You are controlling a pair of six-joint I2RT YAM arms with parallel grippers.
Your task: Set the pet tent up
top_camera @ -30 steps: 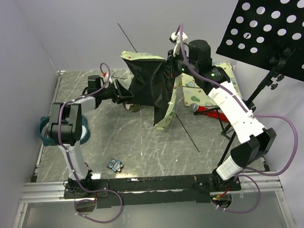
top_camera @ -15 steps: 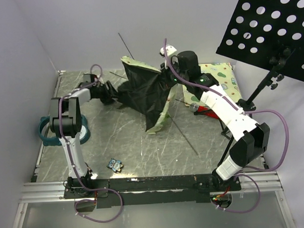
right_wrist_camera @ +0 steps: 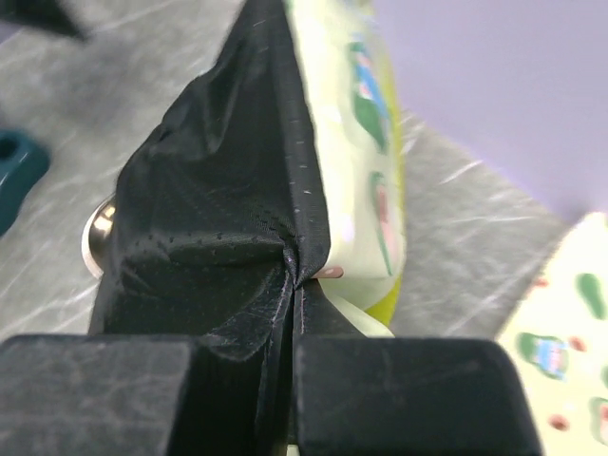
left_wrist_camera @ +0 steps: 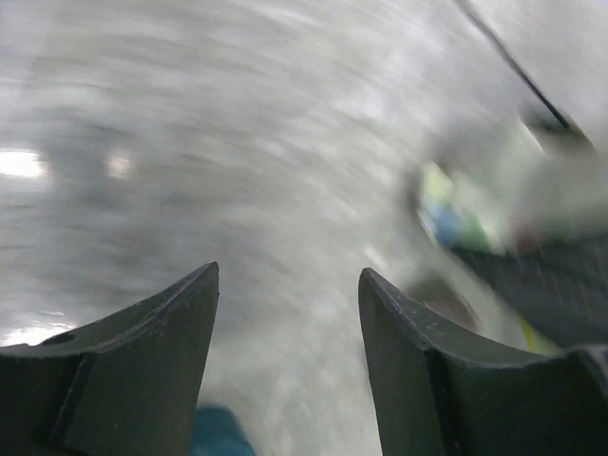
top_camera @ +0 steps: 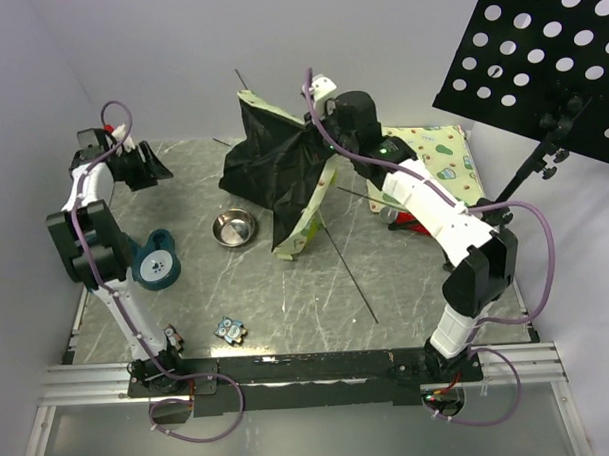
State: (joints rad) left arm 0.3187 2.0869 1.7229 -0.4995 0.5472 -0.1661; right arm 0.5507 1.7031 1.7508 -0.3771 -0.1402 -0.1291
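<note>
The pet tent (top_camera: 279,171) hangs collapsed above the back middle of the table, its black base sheet facing the camera and a cream-green avocado-print edge (top_camera: 300,224) trailing down to the table. My right gripper (top_camera: 319,139) is shut on its upper right edge. In the right wrist view the fingers (right_wrist_camera: 399,389) pinch a fold of the tent's black fabric (right_wrist_camera: 218,218). A thin pole (top_camera: 351,276) runs out from under the tent across the table. My left gripper (top_camera: 158,169) is at the back left corner, open and empty, apart from the tent; its view is blurred, with its fingers (left_wrist_camera: 408,361) wide apart.
A metal bowl (top_camera: 234,227) sits left of the tent's hanging edge. A teal ring-shaped object (top_camera: 156,263) lies by the left arm, and a small toy (top_camera: 228,331) near the front. A flat avocado-print mat (top_camera: 437,153) lies back right, beside a black perforated stand (top_camera: 548,49).
My left gripper has drawn away from the tent and swung to the back left corner. The right arm has carried the tent slightly leftward, and the bowl is now uncovered.
</note>
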